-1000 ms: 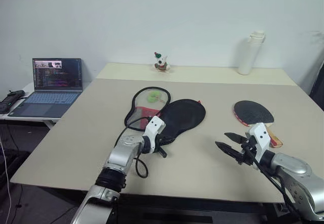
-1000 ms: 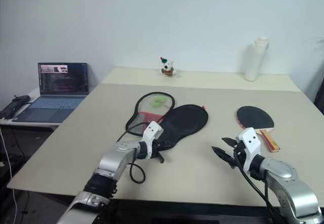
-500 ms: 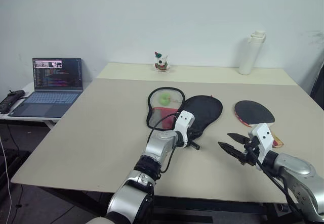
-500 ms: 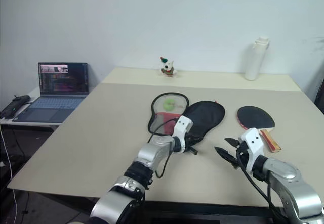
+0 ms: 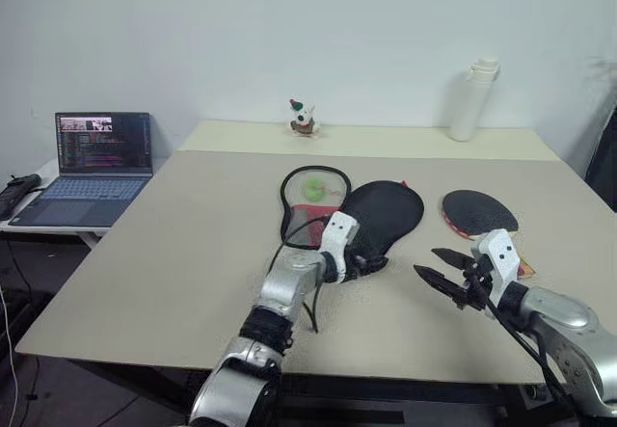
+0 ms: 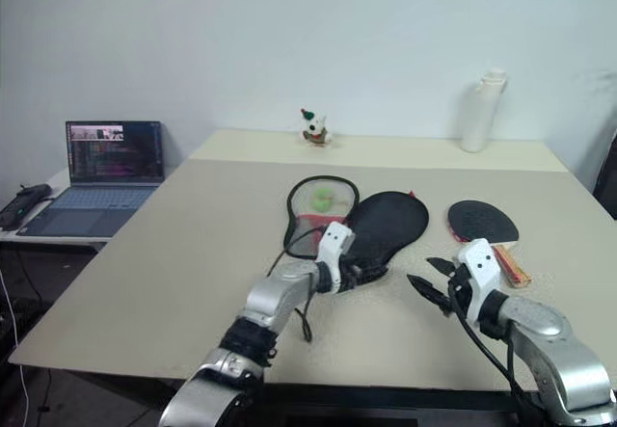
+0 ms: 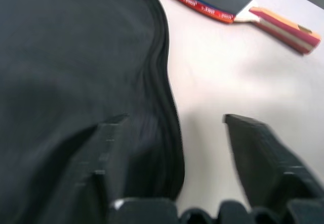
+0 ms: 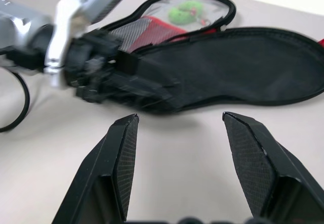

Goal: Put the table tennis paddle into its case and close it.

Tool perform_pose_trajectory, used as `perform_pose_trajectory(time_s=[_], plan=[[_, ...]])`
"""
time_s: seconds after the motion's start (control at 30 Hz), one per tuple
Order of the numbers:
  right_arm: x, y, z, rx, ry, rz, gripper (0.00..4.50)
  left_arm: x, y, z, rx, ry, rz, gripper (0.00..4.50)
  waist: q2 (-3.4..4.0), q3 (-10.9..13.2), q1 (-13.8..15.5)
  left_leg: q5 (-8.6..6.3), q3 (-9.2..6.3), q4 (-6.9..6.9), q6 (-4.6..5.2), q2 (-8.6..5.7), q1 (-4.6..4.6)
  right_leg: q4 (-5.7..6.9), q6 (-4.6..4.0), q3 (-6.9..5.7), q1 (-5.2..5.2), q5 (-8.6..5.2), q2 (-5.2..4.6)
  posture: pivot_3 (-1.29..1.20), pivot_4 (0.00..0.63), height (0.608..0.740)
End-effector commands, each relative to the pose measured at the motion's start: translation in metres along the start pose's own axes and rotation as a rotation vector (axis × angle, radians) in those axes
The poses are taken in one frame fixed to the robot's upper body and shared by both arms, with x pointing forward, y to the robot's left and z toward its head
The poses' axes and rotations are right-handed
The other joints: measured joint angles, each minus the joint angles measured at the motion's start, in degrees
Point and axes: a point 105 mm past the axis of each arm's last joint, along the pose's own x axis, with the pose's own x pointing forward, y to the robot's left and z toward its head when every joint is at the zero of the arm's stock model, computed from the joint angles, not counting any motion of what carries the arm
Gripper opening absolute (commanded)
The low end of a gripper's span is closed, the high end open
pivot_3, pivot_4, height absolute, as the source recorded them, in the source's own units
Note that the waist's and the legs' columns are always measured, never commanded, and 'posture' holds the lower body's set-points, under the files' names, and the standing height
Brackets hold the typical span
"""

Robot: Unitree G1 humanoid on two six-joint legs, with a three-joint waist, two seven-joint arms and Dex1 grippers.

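On the wide beige table (image 5: pixel 145 253) the paddle-shaped black and red fabric zip case (image 5: pixel 381 213) lies unzipped near the middle, its black flap spread flat toward the right and its other half, edged in black with a mesh pocket and a red patch, lying just beside it on the left with the fuzzy green pompom pull (image 5: pixel 313 190) resting inside. The left gripper (image 5: pixel 371 265) sits at the narrow handle end of the case; in the left wrist view its two black fingers stand apart, one over the black fabric and one over bare table, so the claw looks released, though whether a finger touches the cloth is hard to tell in that blurred view. The table tennis paddle (image 5: pixel 479 211), with its round black rubber blade, red rim and tan wooden handle striped red, lies flat on the table to the right of the case, near it but apart and outside it. The right gripper (image 5: pixel 445 269) hovers above the table in front of the paddle, its fingers spread wide and holding nothing. At the far edge stand a small white toy figurine (image 5: pixel 304 119) and a tall white bottle (image 5: pixel 470 99). An open laptop (image 5: pixel 82 162) sits on a lower side desk to the left.
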Motion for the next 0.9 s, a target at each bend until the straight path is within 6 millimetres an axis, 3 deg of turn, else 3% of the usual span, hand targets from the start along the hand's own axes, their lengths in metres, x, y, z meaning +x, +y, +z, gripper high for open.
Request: perform_pose_trajectory(time_s=[0.03,0.23,0.33,0.43,0.47,0.63,0.9], plan=[[0.005,-0.001,0.012,-0.003,-0.043,0.009,2.93,-0.023,0.0,0.022,0.033,-0.087,-0.028,4.47,0.0,0.0,-0.12,0.0,-0.01,0.0,0.0,0.0,0.0,0.01,0.0,0.0,0.0,0.0,0.0,0.0,0.15,0.74],[0.032,-0.003,0.015,0.093,-0.064,-0.002,2.93,-0.074,0.032,0.034,0.067,-0.165,0.027,4.47,0.0,0.0,-0.55,0.0,0.0,0.0,0.0,0.04,0.02,0.03,-0.05,0.05,-0.01,0.01,0.0,0.0,0.15,0.74],[0.048,-0.008,0.006,0.137,-0.013,-0.036,3.47,-0.095,0.051,0.041,0.068,-0.193,0.077,4.5,0.0,0.0,-0.52,0.01,-0.01,0.01,0.0,0.03,0.02,0.05,-0.14,0.03,-0.01,0.03,0.0,0.0,0.15,0.74],[0.065,-0.015,-0.003,0.193,0.048,-0.1,4.47,-0.112,0.062,0.048,0.089,-0.213,0.103,4.5,0.0,0.0,-0.52,0.0,0.01,0.0,-0.01,0.01,0.0,0.04,-0.34,0.04,-0.03,0.15,-0.01,0.0,0.15,0.74],[0.072,-0.018,-0.008,0.225,0.081,-0.13,4.47,-0.118,0.066,0.049,0.111,-0.207,0.115,4.5,0.0,0.0,-0.53,0.0,0.03,-0.01,-0.01,0.0,-0.02,0.04,-0.34,0.05,-0.06,0.15,-0.02,0.0,0.15,0.74],[0.095,-0.02,-0.019,0.328,0.157,-0.203,4.47,-0.132,0.073,0.051,0.153,-0.203,0.124,4.5,0.0,0.0,-0.42,0.01,0.08,-0.05,-0.01,-0.01,-0.07,0.1,-0.37,0.1,-0.19,0.17,-0.03,0.0,0.15,0.74],[0.127,0.002,-0.023,0.412,0.182,-0.171,4.47,-0.135,0.073,0.053,0.172,-0.198,0.123,4.5,-0.03,-0.02,-0.8,0.01,0.66,-0.07,0.0,0.01,-0.03,0.51,-0.36,0.85,-0.59,0.18,-0.01,0.0,0.15,0.74]])
